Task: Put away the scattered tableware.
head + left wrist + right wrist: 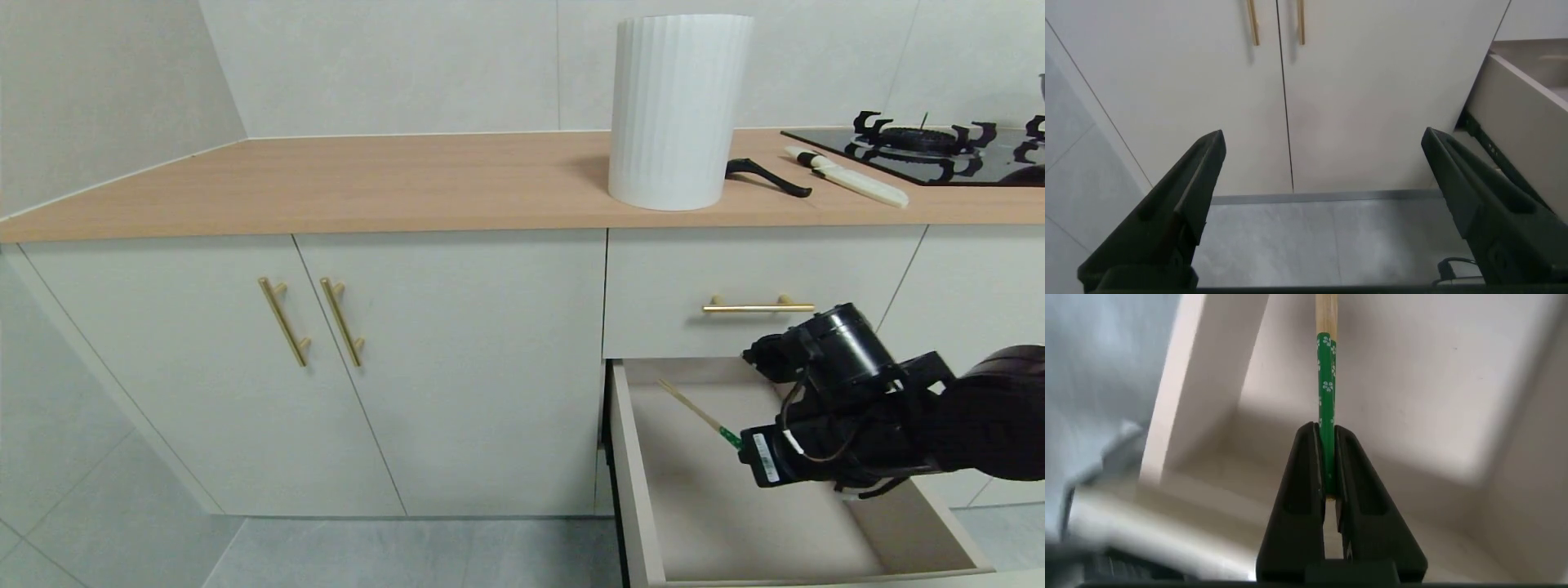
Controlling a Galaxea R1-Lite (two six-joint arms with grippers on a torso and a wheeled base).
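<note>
The right claw (1327, 441) is pinched shut on the green end of a chopstick (1325, 343). Its bare tip slants away over the open drawer (635, 490) just beneath, probably so it drops inside. The left claw (1323, 143) gapes wide, holding nothing.

**Q:** What's the counter looking like from your end?

**A:** From the head cam I've got a wooden countertop (367, 180) with a tall white ribbed canister (678, 114) standing near the front edge. Just beside it on the stove side lies a black-handled utensil (771, 178), one end hidden behind the canister. Next to that there's a cream-bladed knife (857, 181), and a black hob (841, 143) sits in the top at the far right.

**Q:** And underneath?

**A:** The drawer (718, 523) below the canister is pulled out, with its pale bottom showing.
</note>
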